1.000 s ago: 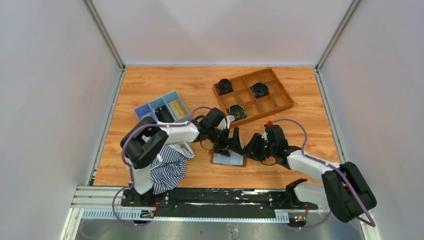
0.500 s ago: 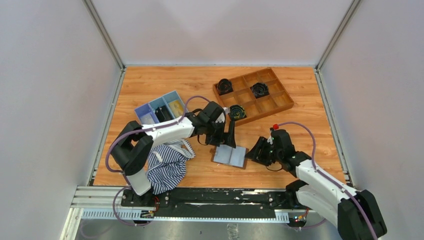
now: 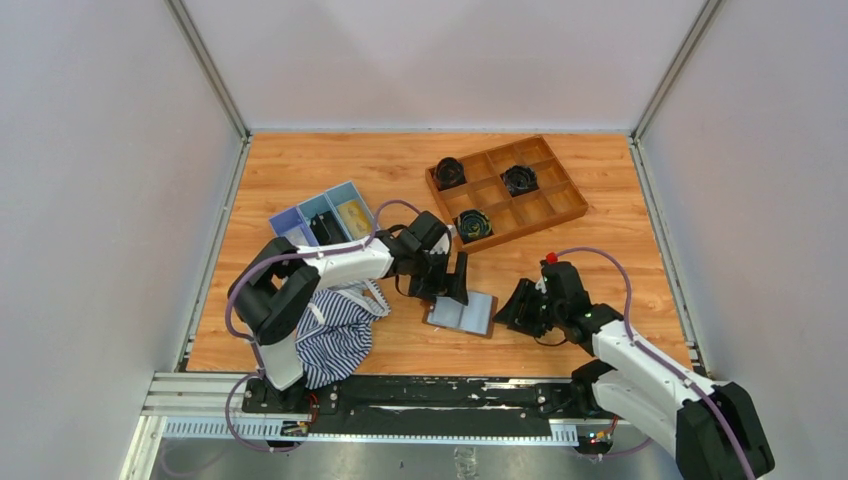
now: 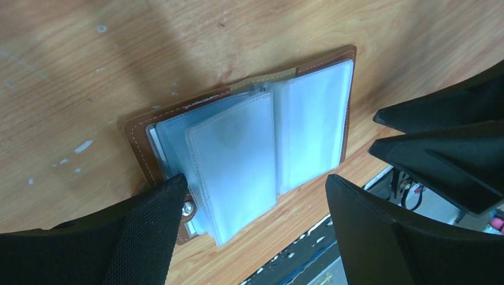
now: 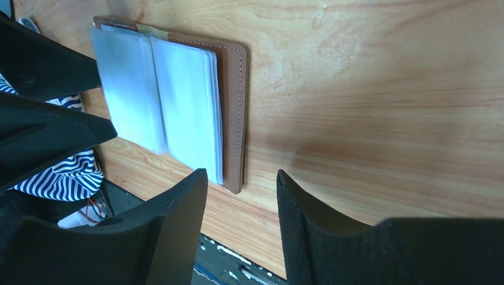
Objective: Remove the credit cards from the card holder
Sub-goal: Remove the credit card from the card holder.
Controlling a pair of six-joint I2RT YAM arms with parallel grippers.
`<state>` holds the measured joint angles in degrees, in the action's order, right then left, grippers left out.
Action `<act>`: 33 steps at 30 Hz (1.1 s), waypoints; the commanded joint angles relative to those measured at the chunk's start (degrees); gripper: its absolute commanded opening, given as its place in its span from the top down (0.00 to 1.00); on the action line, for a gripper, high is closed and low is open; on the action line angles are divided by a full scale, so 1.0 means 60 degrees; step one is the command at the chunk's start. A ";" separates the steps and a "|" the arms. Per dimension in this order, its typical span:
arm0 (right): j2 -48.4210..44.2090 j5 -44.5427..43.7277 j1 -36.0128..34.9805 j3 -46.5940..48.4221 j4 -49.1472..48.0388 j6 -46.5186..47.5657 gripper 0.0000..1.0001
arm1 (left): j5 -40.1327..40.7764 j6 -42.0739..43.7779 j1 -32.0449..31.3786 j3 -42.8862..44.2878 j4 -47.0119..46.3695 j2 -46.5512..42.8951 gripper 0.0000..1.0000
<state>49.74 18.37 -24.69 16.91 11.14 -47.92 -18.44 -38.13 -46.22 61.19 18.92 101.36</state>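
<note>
Left gripper (image 4: 255, 196) hangs low over the card holder (image 4: 249, 142) with its 2 fingers spread wide and nothing clamped between them. 1 finger (image 4: 148, 231) overlaps the brown cover's edge beside a small metal snap (image 4: 189, 207), though whether it presses there cannot be told. The other finger stands past the opposite edge, over bare wood.

The card holder lies open and flat on the table (image 3: 620, 260), brown cover down and pale glossy sleeves facing up, with several sleeve leaves stacked on 1 half. Whether cards sit inside the sleeves cannot be told.

Right gripper (image 5: 242, 190) sits just beside the holder's far side, fingers partly apart and empty, with bare wood showing in the gap. From above, the holder lies between the 2 grippers, toward the table's near edge.

A striped cloth (image 3: 335, 335) is bunched by the left arm's base. A light-blue compartment tray (image 3: 325, 218) stands behind that arm. Farther back on the right, a wooden grid tray (image 3: 545, 205) holds 3 dark round items in separate compartments.
</note>
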 commanded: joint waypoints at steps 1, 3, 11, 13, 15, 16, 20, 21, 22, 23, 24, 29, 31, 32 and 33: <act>0.0134 0.0001 0.0116 -0.0026 0.0377 0.0211 0.49 | -0.0627 -0.0250 -0.0149 -0.0384 -0.0775 0.0159 0.08; 0.0190 0.0018 0.0120 -0.0072 0.0371 0.0181 0.49 | -0.0652 -0.0295 -0.0202 -0.0427 -0.0873 0.0001 0.08; 0.0274 0.0084 0.0117 -0.0143 0.0284 0.0349 0.49 | -0.1248 -0.1065 -0.0396 -0.0562 -0.1900 -0.0509 0.09; 0.0307 0.0113 0.0116 -0.0149 0.0203 0.0371 0.49 | -0.1349 -0.1079 -0.0547 -0.0302 -0.1807 -0.0490 0.09; 0.0338 0.0118 0.0116 -0.0202 0.0048 0.0400 0.49 | -0.1435 -0.1097 -0.0703 -0.0128 -0.1771 -0.0461 0.09; 0.0381 0.0117 0.0116 -0.0257 -0.0071 0.0399 0.49 | -0.1407 -0.1101 -0.0762 -0.0066 -0.1739 -0.0460 0.09; 0.0476 0.0227 0.0117 -0.0481 -0.0424 0.0294 0.49 | -0.1397 -0.1169 -0.0852 -0.0023 -0.1805 -0.0433 0.09; 0.0460 0.0244 0.0116 -0.0511 -0.0450 0.0260 0.49 | -0.1447 -0.1194 -0.0865 -0.0042 -0.1886 -0.0420 0.09; 0.0392 0.0256 0.0116 -0.0546 -0.0446 0.0241 0.49 | -0.1489 -0.1224 -0.0886 -0.0053 -0.1949 -0.0387 0.09; 0.0301 0.0239 0.0117 -0.0578 -0.0439 0.0227 0.49 | -0.1509 -0.1245 -0.0913 -0.0037 -0.1984 -0.0374 0.09; 0.0182 0.0191 0.0116 -0.0610 -0.0384 0.0180 0.49 | -0.1536 -0.1278 -0.0935 -0.0042 -0.2055 -0.0341 0.09; -0.0592 -0.0095 0.0119 -0.0671 0.0042 0.0010 0.49 | -0.1806 -0.1566 -0.1114 0.0195 -0.2505 -0.0084 0.09; -0.0850 -0.0253 0.0137 -0.0704 0.0172 -0.0045 0.49 | -0.1830 -0.1597 -0.1226 0.0367 -0.2551 0.0091 0.09; -0.0978 -0.0332 0.0144 -0.0700 0.0298 -0.0043 0.49 | -0.1834 -0.1623 -0.1265 0.0435 -0.2576 0.0175 0.09; -0.1099 -0.0379 0.0166 -0.0691 0.0405 -0.0021 0.49 | -0.1838 -0.1659 -0.1295 0.0480 -0.2612 0.0253 0.09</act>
<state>45.76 18.76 -24.67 13.58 9.47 -47.42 -27.94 -46.98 -52.62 61.47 5.80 100.55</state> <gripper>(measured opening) 0.510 0.913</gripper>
